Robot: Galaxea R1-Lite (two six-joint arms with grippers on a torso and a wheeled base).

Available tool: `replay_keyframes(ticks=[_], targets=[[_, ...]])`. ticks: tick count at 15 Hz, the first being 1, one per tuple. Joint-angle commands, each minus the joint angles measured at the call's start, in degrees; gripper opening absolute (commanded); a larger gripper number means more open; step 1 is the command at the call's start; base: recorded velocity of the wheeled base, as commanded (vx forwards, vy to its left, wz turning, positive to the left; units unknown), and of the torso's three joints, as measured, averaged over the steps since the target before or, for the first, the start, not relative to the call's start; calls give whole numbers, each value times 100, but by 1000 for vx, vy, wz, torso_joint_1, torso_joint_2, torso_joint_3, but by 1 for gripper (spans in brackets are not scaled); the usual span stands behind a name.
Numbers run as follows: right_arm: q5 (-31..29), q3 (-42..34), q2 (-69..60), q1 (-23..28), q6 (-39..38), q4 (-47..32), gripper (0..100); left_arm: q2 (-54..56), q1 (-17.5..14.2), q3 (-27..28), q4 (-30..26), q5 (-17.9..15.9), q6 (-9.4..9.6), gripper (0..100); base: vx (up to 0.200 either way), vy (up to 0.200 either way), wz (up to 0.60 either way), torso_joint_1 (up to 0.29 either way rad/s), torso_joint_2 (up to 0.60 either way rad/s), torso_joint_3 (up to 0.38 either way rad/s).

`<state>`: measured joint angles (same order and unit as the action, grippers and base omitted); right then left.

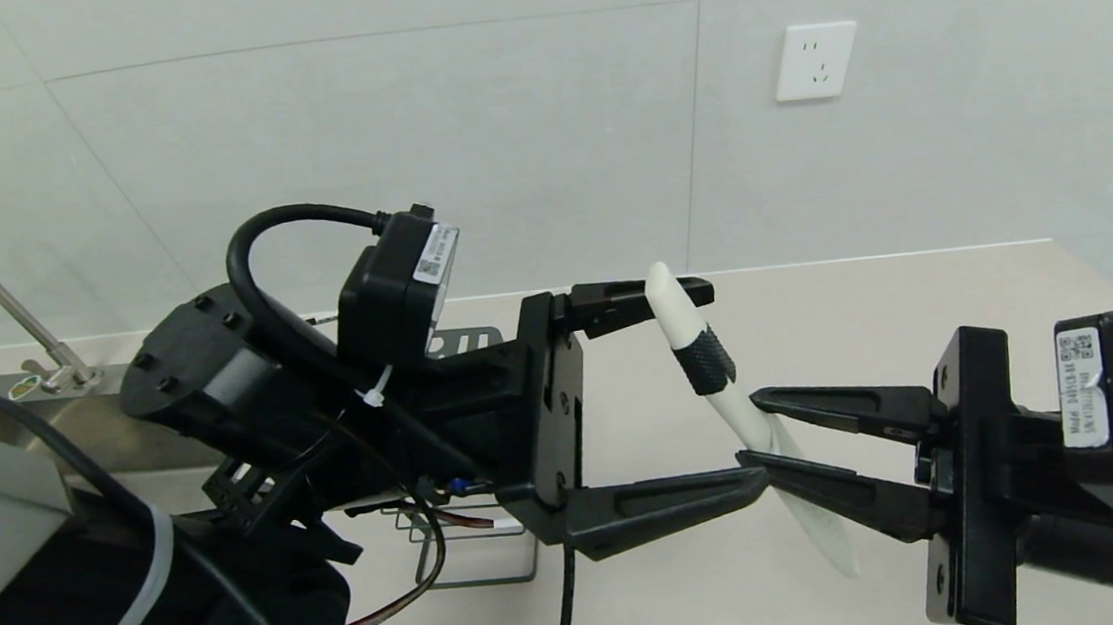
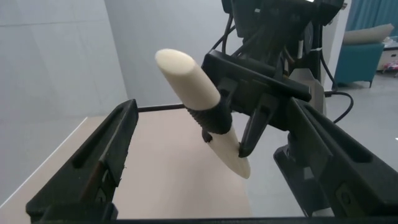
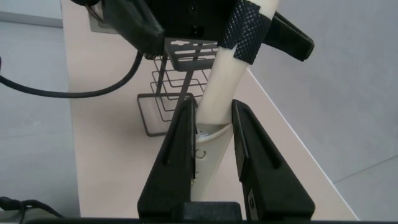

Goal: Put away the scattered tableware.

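Item one: a cream-handled utensil (image 1: 706, 362) with a black knurled band round the handle and a pale flat blade. You will find it in the air above the beige counter (image 1: 913, 304), tilted, handle end uppermost and toward the wall, blade end lowest. Holder: the right gripper (image 1: 752, 428), its two fingers clamped on the utensil just below the black band, where handle meets blade; the right wrist view shows the fingers (image 3: 185, 134) pressed against either side of it. Facing it: the left gripper (image 1: 736, 386), jaws spread wide, one finger level with the handle near its tip and the other level with where handle meets blade, so the utensil stands in the gap between them. You cannot tell from the views whether the upper finger touches the handle tip. Behind the left gripper, on the counter: a dark wire rack (image 1: 464, 341), upright. Further left, at the counter's end: a steel sink rim (image 1: 99, 428) with a curved faucet (image 1: 31, 321). On the tiled wall behind: a white socket (image 1: 815, 59).
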<state>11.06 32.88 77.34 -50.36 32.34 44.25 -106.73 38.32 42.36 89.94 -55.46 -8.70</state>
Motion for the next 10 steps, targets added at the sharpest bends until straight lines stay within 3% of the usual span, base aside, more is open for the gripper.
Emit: replay_keyframes(ticks=[1,4,5,10], targets=[[11,17,27,-9,0,-4,0,47,36,18,6,0,-8,100,0,0,0,0,0,0],[11,52,36,-9,0,13,0,38,106,18,6,0,-8,100,0,0,0,0,0,0],[11,52,36,-9,0,22,0,38,106,9,6,0,-8,0,0,0,0,0,0,0],[11,131,97,0,0,92,0,47,115,35,6,0,-8,0,0,0,0,0,0,0]])
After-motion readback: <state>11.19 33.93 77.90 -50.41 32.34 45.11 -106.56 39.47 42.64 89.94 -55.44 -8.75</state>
